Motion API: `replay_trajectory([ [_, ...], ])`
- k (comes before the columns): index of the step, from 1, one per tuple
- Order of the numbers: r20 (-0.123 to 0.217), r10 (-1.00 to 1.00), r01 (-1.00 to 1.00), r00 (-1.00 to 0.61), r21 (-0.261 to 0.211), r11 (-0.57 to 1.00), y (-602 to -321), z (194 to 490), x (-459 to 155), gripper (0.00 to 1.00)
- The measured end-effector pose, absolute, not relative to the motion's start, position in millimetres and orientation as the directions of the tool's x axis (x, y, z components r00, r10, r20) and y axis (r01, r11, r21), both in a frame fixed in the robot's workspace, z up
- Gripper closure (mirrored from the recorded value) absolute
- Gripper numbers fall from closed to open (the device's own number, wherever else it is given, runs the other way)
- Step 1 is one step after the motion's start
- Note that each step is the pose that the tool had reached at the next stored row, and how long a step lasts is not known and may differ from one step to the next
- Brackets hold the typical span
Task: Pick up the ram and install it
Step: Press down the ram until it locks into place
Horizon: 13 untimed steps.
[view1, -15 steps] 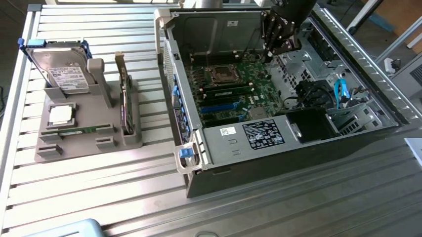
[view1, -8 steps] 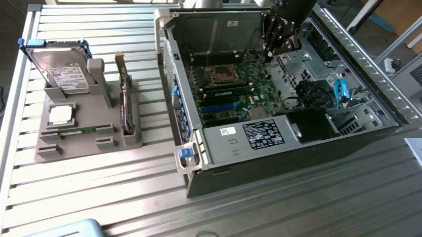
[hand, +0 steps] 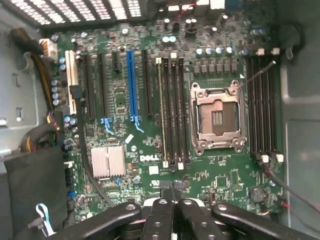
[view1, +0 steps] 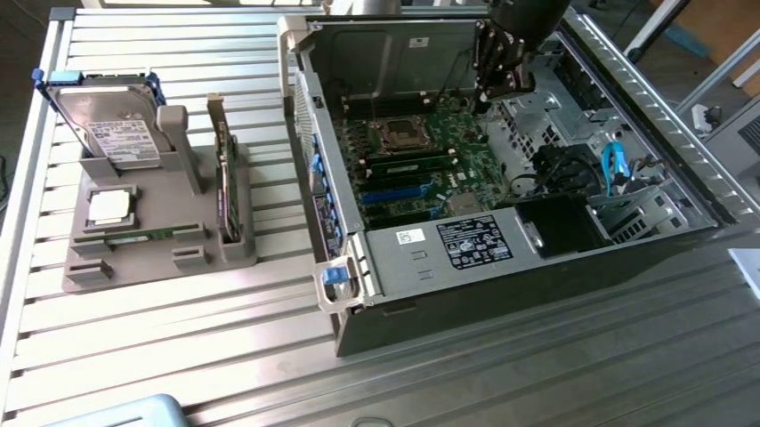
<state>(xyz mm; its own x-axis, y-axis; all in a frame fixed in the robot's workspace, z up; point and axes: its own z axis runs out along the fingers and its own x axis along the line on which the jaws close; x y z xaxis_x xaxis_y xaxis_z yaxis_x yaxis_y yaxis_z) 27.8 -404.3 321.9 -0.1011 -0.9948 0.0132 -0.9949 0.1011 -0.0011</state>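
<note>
Far on the exterior view's left, a grey holder (view1: 178, 258) sits on the slatted tabletop (view1: 238, 338). It carries a hard drive (view1: 113, 129) standing at the back and a square silver processor chip (view1: 109, 206) lying flat.

The slim green strip low along its front looks like the ram (view1: 131, 234), still seated in the holder; the match is a judgement, not certain. The taller expansion card (view1: 221, 178) stands on edge just beside it.

To the right is the open computer case (view1: 356, 285) with the motherboard (hand: 125, 100) exposed. The processor socket (hand: 218, 119) is empty and the long memory slots (hand: 172, 110) run beside it.

The gripper (view1: 499, 87) hangs inside the case over the board, well apart from the holder. The wrist view shows its fingers (hand: 162, 200) pressed together near the end of the memory slots, with nothing between them.

Progress: pick not done, install not done, as far as can be judged.
</note>
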Motion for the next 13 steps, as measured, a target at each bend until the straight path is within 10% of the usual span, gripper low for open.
replay_trajectory([
  [13, 0.018, -0.921, -0.921, -0.389, -0.003, 0.389, -404.3, 319.7, 27.8, 0.89],
])
